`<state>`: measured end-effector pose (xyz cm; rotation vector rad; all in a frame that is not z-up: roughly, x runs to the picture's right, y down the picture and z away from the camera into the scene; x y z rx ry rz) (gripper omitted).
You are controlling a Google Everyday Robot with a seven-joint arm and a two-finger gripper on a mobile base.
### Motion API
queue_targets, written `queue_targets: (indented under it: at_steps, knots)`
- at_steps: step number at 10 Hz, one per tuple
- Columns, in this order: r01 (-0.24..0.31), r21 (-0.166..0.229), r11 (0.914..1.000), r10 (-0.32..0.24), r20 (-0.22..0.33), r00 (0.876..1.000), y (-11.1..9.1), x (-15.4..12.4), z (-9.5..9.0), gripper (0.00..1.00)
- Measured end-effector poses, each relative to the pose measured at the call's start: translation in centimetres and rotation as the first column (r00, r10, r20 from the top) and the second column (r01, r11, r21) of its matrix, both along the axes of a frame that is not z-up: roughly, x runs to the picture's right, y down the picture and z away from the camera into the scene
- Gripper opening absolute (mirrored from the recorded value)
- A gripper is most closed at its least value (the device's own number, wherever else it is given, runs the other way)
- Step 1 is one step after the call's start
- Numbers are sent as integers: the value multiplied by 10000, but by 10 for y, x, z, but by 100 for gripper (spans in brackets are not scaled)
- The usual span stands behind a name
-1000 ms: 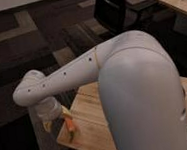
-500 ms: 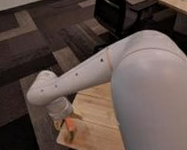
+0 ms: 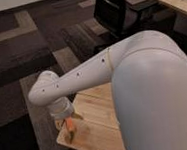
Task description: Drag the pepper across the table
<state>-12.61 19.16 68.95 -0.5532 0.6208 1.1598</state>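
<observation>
Orange-red pepper (image 3: 70,125) lying at near-left corner of wooden worktop (image 3: 99,120); gripper (image 3: 66,117) directly above, not touching it; finger state: cannot tell.

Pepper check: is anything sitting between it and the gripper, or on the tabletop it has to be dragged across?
Nothing visible. The gripper is already above the pepper at the table's near-left corner. The visible wood beyond shows no objects, though the robot's arm hides much of the tabletop.
</observation>
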Motion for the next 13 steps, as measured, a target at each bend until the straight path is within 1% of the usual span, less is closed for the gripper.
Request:
queue_targets:
  at_steps: [1,2,5,8,11,13]
  knots:
    - [20,-16,10000,-20,-12,10000,1,0,0,65]
    - [44,-31,10000,-44,-51,10000,5,0,7,65]
    - [-31,172,9998,27,233,9997,13,-14,24,65]
    - [125,215,9997,-136,535,9985,21,-28,35,65]
    - [286,139,9995,-296,784,9965,29,-38,44,65]
    - [367,-51,9993,-361,952,9948,38,-45,50,65]
